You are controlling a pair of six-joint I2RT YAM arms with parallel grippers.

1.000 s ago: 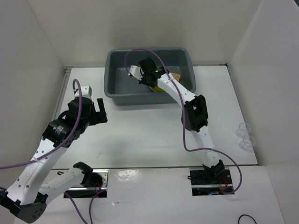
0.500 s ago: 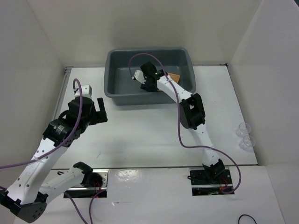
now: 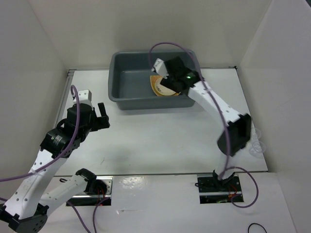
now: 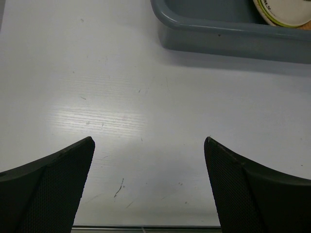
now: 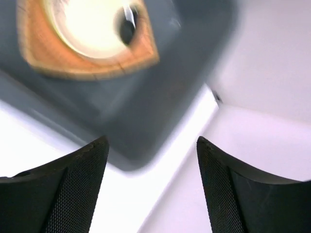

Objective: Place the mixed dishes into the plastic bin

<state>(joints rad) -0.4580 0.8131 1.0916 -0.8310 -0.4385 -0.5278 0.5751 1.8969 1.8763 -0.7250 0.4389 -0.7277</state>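
Right wrist: cream plate [image 5: 92,24] atop orange plate [image 5: 143,52] in bin [image 5: 160,109], beyond R jaws, apart, empty; L jaws apart.

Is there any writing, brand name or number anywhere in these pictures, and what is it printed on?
No text here can be read for certain.
cream plate, lying in the plastic bin: dark marks along its rim, perhaps lettering, too small and cut off at the picture's edge to read.
Nothing else in view shows a readable label, number or sign.
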